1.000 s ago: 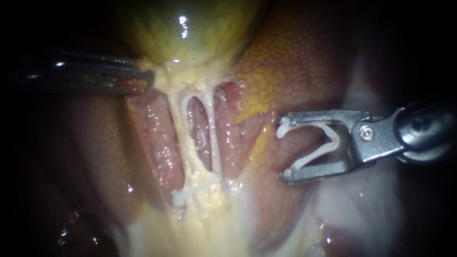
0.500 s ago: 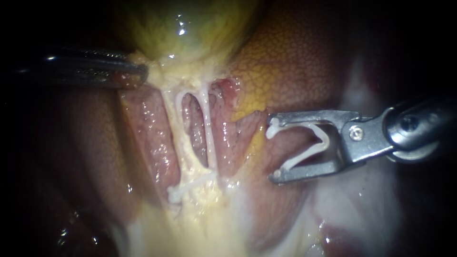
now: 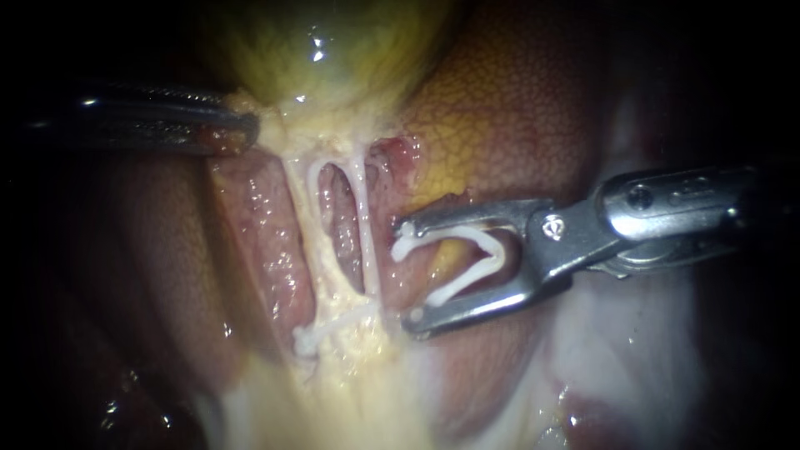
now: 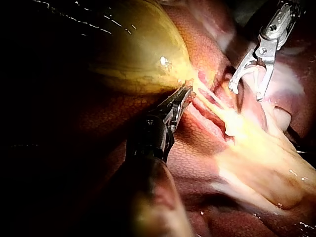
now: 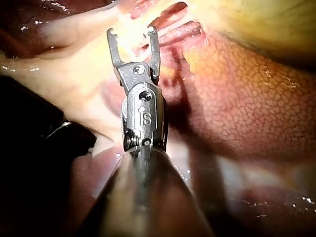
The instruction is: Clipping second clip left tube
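My left instrument is shut on the tissue at the neck of the yellow-green gallbladder. Two pale tubes run down from there: the thicker left tube and the thin right tube. A white clip lies across their lower ends. My right instrument holds an open white clip between its wide-standing jaws. Its tips are just right of the right tube, and neither tube is between them. In the left wrist view the left instrument grips beside the gallbladder. The right instrument points at the tubes.
Mottled orange-brown liver rises right of the tubes, and red liver folds lie between and beside them. Pale yellow fatty tissue spreads below the lower clip. Whitish tissue sits under the right instrument's shaft.
My right instrument has moved left with its open clip, from well away to just beside the right tube. The left instrument keeps its hold.
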You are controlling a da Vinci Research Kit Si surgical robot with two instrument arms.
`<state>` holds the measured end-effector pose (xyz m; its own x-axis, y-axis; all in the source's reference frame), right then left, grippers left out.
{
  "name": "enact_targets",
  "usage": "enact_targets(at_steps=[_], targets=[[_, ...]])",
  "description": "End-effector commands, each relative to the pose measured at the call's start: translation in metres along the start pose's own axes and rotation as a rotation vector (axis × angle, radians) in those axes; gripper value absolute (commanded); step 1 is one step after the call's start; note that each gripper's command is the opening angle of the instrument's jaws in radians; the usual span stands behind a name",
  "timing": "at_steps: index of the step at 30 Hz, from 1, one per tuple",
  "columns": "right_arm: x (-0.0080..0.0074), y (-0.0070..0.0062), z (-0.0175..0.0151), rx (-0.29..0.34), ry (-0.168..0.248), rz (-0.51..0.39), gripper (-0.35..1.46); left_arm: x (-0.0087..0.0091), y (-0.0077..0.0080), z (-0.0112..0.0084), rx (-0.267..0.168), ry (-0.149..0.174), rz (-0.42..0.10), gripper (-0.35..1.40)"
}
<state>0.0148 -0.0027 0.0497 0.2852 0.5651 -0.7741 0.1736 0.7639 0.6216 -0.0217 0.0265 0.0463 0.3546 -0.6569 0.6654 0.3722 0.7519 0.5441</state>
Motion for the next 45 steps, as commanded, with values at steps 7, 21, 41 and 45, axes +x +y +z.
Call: enact_targets(at_steps=[7,21,41,45], targets=[[-0.0012,0.0009,0.0021,0.042,0.006,0.03,0.5,0.0,-0.0001,0.0,-0.001,0.0,0.0,-0.35],[-0.0046,0.0037,0.004,0.038,-0.002,0.046,0.5,0.0,-0.0002,0.0001,-0.002,0.0,0.0,-0.35],[-0.0064,0.0069,0.0048,0.068,0.02,0.045,0.5,0.0002,-0.0003,0.0004,-0.004,0.0,0.0,-0.35],[-0.0061,0.0067,0.0057,0.095,0.041,0.043,0.5,0.0002,-0.0003,0.0004,-0.005,0.0,0.0,-0.35]])
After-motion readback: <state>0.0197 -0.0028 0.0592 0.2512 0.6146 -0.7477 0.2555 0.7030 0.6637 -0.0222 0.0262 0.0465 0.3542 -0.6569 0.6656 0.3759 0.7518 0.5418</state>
